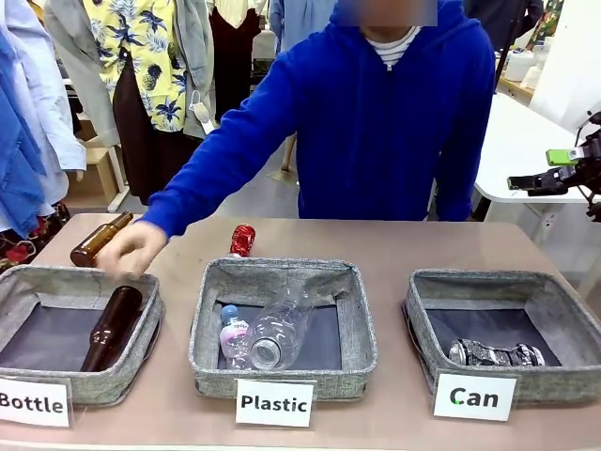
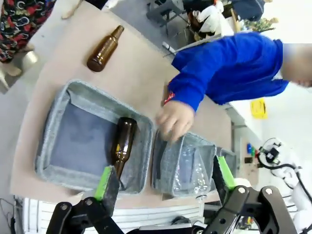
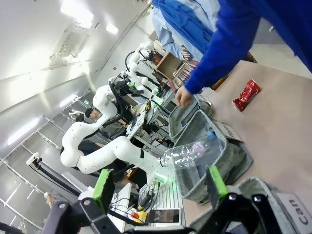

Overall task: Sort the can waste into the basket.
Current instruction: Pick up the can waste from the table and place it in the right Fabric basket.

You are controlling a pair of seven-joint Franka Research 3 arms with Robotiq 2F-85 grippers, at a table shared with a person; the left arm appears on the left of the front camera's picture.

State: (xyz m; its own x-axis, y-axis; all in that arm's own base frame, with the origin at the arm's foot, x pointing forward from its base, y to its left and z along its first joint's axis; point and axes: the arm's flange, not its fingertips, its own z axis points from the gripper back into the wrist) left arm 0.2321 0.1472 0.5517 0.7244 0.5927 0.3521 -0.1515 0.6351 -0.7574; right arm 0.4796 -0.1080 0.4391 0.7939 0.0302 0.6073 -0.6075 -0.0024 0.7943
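The shiny red crushed can lies on the table just behind the middle basket, also seen as the red can in the right wrist view. The silver can rests inside the grey "Can" basket at the right. My right gripper hangs high off the table's right side, and in its own view the right gripper is open and empty. High over the left baskets, my left gripper is open with nothing between its green pads.
A person's hand reaches over the "Bottle" basket, which holds a brown bottle. Another brown bottle lies on the table behind it. The "Plastic" basket holds a clear bottle.
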